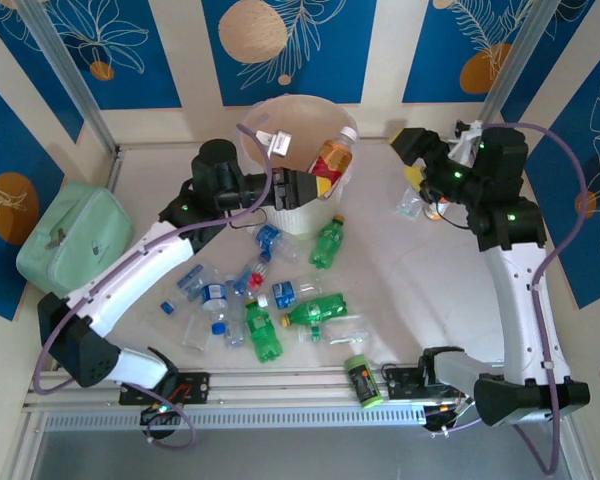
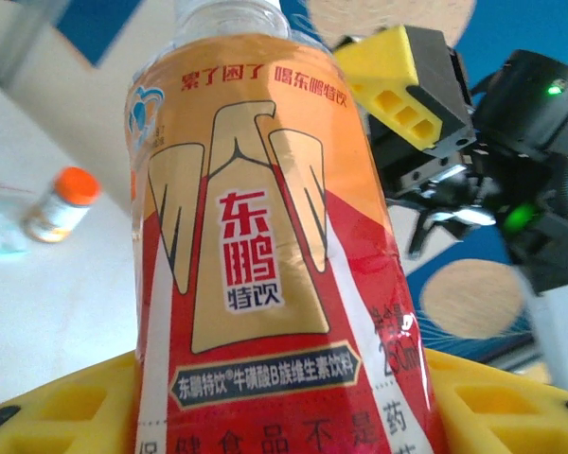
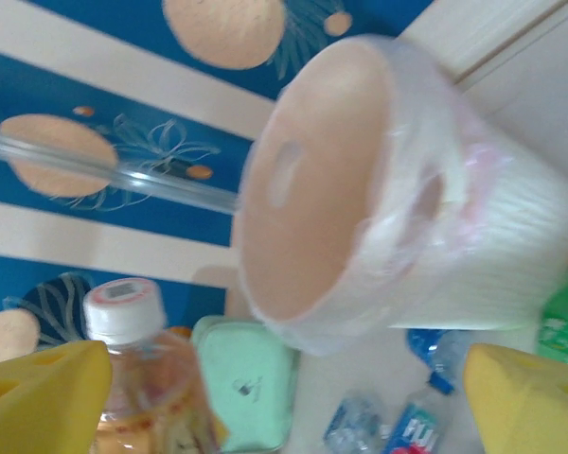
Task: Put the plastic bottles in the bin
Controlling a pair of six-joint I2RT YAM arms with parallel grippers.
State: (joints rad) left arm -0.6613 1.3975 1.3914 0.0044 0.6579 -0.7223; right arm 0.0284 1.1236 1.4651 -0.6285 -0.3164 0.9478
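While loose bottles (image 1: 263,335) litter the table (image 1: 410,290) beside the bin (image 1: 298,100), our left gripper (image 1: 318,186) clamps a red-and-orange labelled bottle (image 1: 335,155) at its rim; our right gripper (image 1: 417,168) gapes empty.

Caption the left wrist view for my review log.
Left gripper holds a red-and-orange labelled bottle between yellow fingers; orange-capped container stands behind.

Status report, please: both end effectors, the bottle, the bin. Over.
Left end effector shut on red-label bottle, at rim of bin. Right end effector open, close beside that bottle. More bottles lie on table.
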